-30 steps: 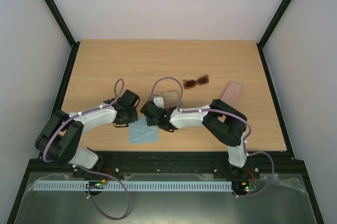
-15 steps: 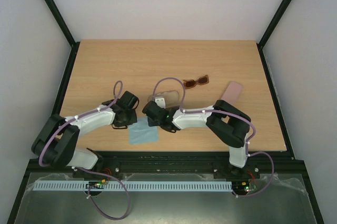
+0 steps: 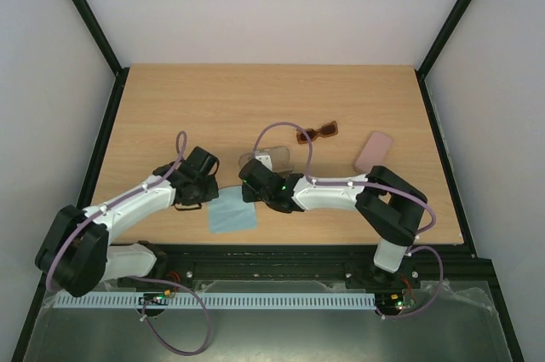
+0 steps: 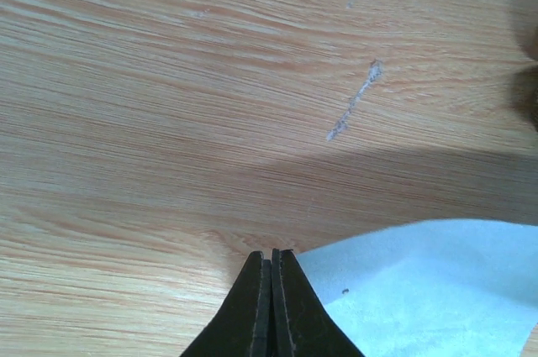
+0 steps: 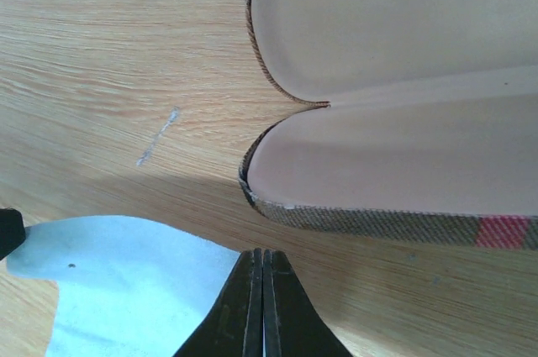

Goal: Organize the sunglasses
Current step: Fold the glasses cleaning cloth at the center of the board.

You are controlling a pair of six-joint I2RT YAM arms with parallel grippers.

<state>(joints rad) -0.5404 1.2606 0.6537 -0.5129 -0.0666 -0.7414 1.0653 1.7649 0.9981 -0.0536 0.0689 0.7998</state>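
The reddish-brown sunglasses [image 3: 317, 133] lie folded on the table, right of centre and beyond both arms. The black wire-framed pair is not clearly visible in any view. My left gripper [image 3: 212, 193] is shut; in the left wrist view its tips [image 4: 271, 254] hold the corner of a light blue cloth [image 4: 420, 290]. My right gripper [image 3: 249, 195] is shut; in the right wrist view its tips [image 5: 262, 253] hold the cloth's other top corner [image 5: 126, 281] above the table, just short of the open case [image 5: 395, 155].
The brown checked case with a red stripe [image 3: 266, 159] lies open with a pale lining. The flat pink case [image 3: 373, 151] lies at the right. The blue cloth [image 3: 232, 211] is near the front edge, its far edge lifted between the two grippers.
Both arms have stretched out and risen with the cloth's top corners. The left wrist has moved slightly left. The sunglasses and the cases have not moved; the cloth's far edge has been lifted.
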